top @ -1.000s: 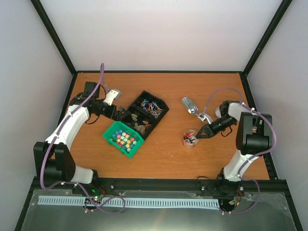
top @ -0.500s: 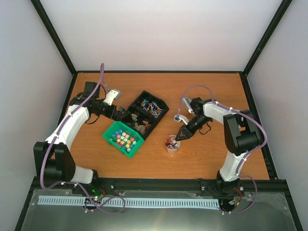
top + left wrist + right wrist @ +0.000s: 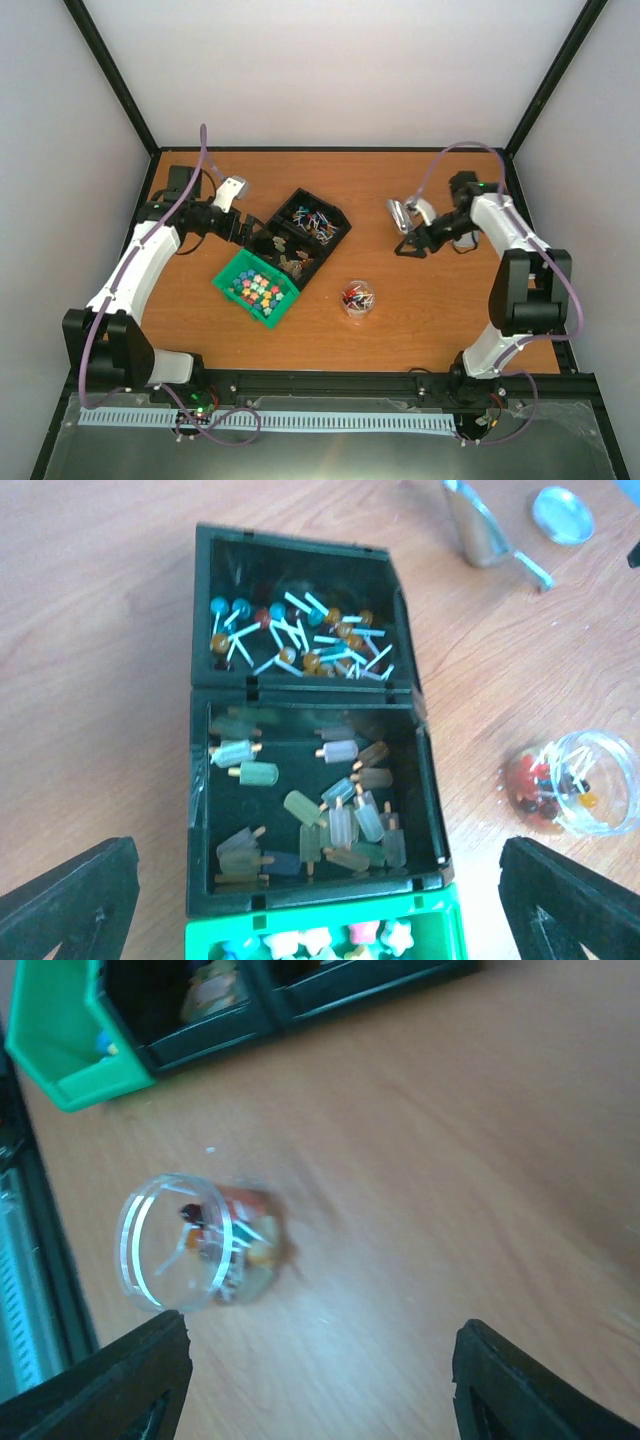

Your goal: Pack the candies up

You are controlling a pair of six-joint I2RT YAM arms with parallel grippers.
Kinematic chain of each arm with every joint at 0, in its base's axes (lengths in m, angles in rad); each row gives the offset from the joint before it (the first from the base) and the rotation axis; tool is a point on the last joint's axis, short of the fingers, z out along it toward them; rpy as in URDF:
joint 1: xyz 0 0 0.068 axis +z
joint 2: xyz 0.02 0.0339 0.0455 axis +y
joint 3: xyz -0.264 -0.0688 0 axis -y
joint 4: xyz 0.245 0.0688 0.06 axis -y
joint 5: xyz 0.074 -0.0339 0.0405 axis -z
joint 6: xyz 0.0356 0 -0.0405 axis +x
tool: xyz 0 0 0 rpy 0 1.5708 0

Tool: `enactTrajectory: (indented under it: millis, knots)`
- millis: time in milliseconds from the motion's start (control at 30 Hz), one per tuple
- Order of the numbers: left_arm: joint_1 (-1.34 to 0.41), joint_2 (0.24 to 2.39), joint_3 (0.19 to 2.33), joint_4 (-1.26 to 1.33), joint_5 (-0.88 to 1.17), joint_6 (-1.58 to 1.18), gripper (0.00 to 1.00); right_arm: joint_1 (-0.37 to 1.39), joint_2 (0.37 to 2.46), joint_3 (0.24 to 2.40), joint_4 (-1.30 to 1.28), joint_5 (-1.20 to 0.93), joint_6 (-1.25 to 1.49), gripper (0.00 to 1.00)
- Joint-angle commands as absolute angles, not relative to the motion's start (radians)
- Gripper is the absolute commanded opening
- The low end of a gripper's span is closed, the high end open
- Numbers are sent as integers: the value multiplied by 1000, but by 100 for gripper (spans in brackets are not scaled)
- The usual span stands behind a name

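Note:
The candies (image 3: 290, 635), tiny stick sweets in red, blue, white and brown, fill the far compartment of the black tray (image 3: 338, 214). More of them lie in a small clear jar (image 3: 357, 297), which also shows in the left wrist view (image 3: 572, 783) and the right wrist view (image 3: 190, 1242). The metal scoop (image 3: 396, 215) lies on the table right of the tray. My right gripper (image 3: 405, 249) is open and empty just below the scoop, apart from the jar; in its own view (image 3: 320, 1380) the jaws stand wide. My left gripper (image 3: 246, 232) is open and empty at the tray's left end.
The tray's near compartment holds pale popsicle-shaped sweets (image 3: 340, 810). A green bin (image 3: 281, 310) with coloured star sweets adjoins it at the front. A round lid (image 3: 563, 510) lies beside the scoop (image 3: 480, 530). Bare wooden table surrounds the jar.
My right gripper slid the jar left to the table's middle, let go of it, and pulled back up and right to beside the scoop. The left arm barely shifted.

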State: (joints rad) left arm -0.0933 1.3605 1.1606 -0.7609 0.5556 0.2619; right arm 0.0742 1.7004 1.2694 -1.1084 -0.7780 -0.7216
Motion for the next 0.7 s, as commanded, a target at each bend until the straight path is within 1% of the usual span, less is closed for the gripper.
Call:
enactTrajectory:
  millis: [0, 167, 300, 467, 567, 667]
  knots:
    - [-88, 1312, 1191, -674, 621, 200, 100, -82, 1675, 1333, -1192, -724, -828, 73]
    - [-87, 1355, 1244, -730, 620, 239, 100, -283, 1749, 1436, -1225, -680, -893, 74]
    - [-88, 1418, 1295, -793, 584, 251, 100, -383, 1839, 1508, -1177, -618, -858, 73]
    - [-88, 1432, 1295, -828, 632, 284, 100, -401, 1914, 1502, -1014, -453, -783, 66]
    - [-89, 1404, 1271, -812, 651, 288, 100, -402, 1956, 1519, -947, -393, -728, 60]
    - [-89, 1395, 1264, -817, 652, 290, 100, -401, 1996, 1531, -884, -338, -690, 58]
